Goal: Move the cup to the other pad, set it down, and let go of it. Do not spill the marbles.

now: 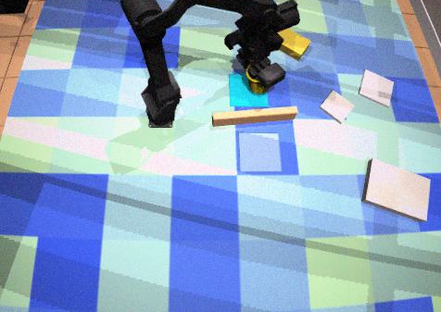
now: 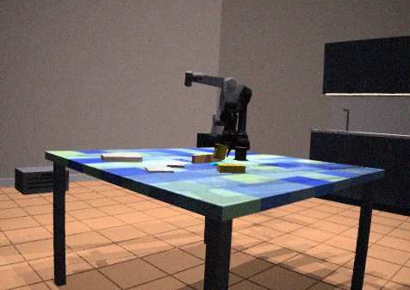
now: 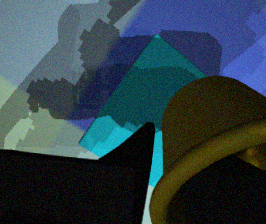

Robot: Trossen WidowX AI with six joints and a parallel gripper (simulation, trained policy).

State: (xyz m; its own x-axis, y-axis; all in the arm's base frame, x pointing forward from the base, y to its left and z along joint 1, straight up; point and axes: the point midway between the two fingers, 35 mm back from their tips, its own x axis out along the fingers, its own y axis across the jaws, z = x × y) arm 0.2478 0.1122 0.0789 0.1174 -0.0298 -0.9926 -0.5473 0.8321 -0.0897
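The yellow cup is held just above the cyan pad, near its right side in the top view. A small gap seems to show beneath it in the exterior view, and it looks slightly tilted there. My gripper is shut on the cup near its rim; one black finger shows beside the cup in the wrist view, and the other is hard to make out. The pale blue pad is bare, across the wooden bar. Marbles cannot be made out in the dark cup mouth.
The wooden bar lies between the pads. A yellow block lies behind and right of the cup in the top view. Two small pale tiles and a larger pale slab lie to the right.
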